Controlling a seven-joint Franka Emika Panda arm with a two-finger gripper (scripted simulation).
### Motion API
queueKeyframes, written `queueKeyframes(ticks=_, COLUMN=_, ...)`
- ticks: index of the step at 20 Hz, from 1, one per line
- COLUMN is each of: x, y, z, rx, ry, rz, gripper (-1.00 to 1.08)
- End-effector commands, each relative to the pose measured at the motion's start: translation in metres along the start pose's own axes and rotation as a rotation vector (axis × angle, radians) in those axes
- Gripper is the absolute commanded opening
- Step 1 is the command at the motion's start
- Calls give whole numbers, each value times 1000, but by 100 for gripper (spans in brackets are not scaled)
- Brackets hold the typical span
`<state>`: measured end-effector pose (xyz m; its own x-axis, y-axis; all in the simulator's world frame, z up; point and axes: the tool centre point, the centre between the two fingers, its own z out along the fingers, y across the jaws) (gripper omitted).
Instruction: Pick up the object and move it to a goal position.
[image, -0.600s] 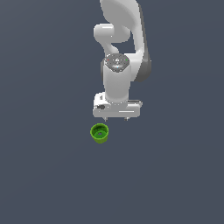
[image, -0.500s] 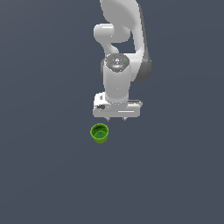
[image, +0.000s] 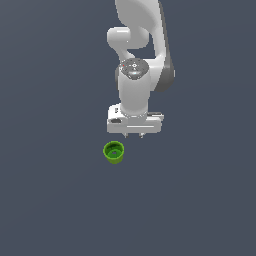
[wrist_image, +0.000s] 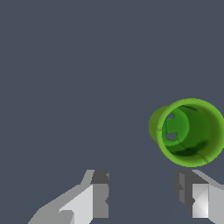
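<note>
Nothing was grasped yet; my gripper (wrist_image: 142, 197) hung with jaws apart near the green cup (image: 114, 152); pickup and transfer remained.

My arm (image: 142, 55) hangs down from twelve o'clock in the exterior view, wrist pointing straight down. My gripper (wrist_image: 142, 199) is empty, jaws spread wide apart, both fingertips (wrist_image: 99, 199) pointing toward the floor.

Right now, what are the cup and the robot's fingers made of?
The cup looks like smooth green plastic: a lighter rim with darker green and dark patches inside. The fingers look like grey-white painted metal or hard plastic, with flat faces and sharp edges. It is a simulator's render, so I can't be sure.
</note>
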<state>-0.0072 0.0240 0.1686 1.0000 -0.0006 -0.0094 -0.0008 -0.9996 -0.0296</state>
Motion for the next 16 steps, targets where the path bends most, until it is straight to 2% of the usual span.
queueKeyframes(ticks=1, x=1, y=1, z=2, rx=-2, ry=5, rz=9, gripper=28)
queueKeyframes(ticks=9, x=8, y=10, z=15, rx=-24, ry=52, rz=92, gripper=28)
queueKeyframes(ticks=16, x=19, y=26, z=36, rx=-53, ry=136, rz=226, gripper=28)
